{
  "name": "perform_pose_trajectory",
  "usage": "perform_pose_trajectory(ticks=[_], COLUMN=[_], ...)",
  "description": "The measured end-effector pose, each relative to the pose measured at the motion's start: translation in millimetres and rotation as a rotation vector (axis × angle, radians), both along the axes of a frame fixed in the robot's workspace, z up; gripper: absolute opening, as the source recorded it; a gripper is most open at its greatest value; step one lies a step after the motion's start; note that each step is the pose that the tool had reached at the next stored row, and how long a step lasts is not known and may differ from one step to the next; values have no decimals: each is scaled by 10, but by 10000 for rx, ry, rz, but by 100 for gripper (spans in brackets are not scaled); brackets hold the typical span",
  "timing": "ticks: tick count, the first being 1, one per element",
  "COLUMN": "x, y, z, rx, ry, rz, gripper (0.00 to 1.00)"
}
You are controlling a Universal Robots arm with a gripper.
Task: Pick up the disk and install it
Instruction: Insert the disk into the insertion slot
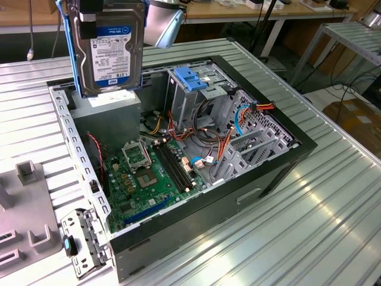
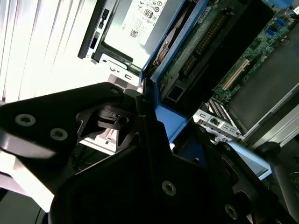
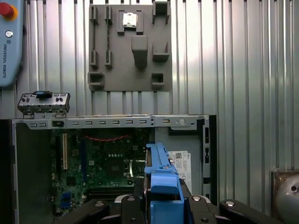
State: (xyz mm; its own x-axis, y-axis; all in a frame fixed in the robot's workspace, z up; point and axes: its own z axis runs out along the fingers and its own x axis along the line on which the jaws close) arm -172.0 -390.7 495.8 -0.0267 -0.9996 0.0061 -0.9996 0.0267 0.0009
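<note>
The disk [image 1: 110,50], a silver hard drive with a white-and-blue label and blue side rails, hangs upright in the air above the back corner of the open computer case [image 1: 256,190], at the exterior view's left. My gripper [image 1: 110,13] is shut on its upper end. In the first wrist view the disk's blue rail [image 3: 161,184] stands edge-on between the black fingers [image 3: 117,210]. The second wrist view has the disk's circuit-board underside [image 2: 201,46] and blue rail [image 2: 170,123] beside the gripper [image 2: 154,135]. The drive cage with a blue latch [image 1: 191,78] stands inside the case.
The grey power-supply box [image 1: 110,119] lies right under the disk, the motherboard [image 1: 149,173] beside it with loose cables [image 1: 220,143]. On the ribbed metal table [image 1: 321,226] are a grey fixture plate [image 3: 128,46], a metal bracket with a blue clip [image 1: 80,244] and a pendant [image 3: 9,42].
</note>
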Motion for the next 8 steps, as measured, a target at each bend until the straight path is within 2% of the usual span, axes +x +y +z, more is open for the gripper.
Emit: perform_pose_trajectory(ticks=[8], x=[0], y=[-63], z=[0], rx=[0], ry=[0], rz=[0], gripper=[37])
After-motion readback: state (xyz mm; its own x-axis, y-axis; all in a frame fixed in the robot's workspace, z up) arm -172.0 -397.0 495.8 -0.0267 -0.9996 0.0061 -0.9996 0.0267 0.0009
